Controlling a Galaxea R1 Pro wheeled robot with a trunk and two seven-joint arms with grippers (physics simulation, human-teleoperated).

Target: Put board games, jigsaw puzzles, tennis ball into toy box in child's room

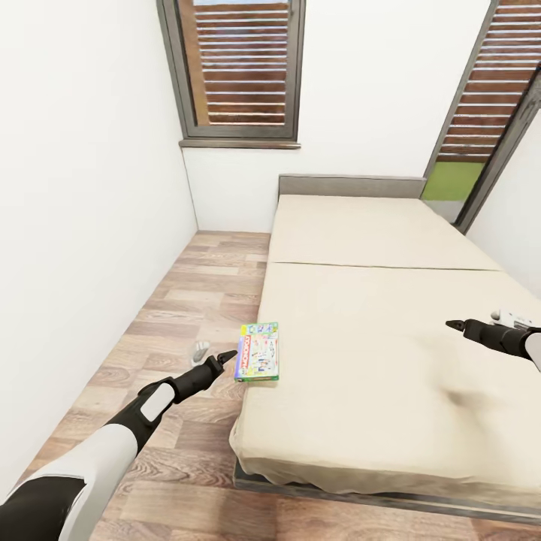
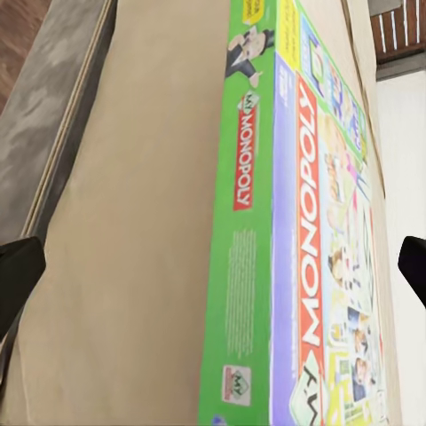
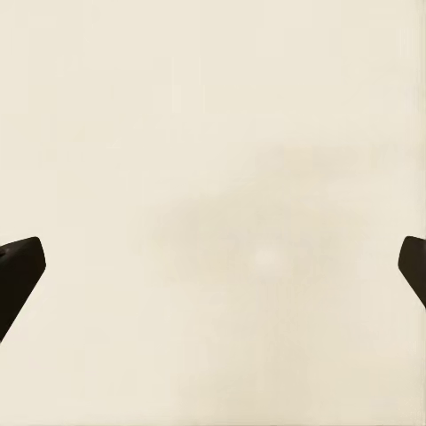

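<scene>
Monopoly box [image 1: 258, 352] lying flat at near left edge of bed [image 1: 376, 361]. Left gripper [image 1: 224, 357] just beside it, spread wide, empty. Right gripper [image 1: 454, 325] wide too, above bare mattress.

head high, wrists close over bed [image 1: 391, 330]

I read "MONOPOLY" on the board game [image 2: 302, 231], both lid & green side edge; small "MY" logo near its corner.
</scene>
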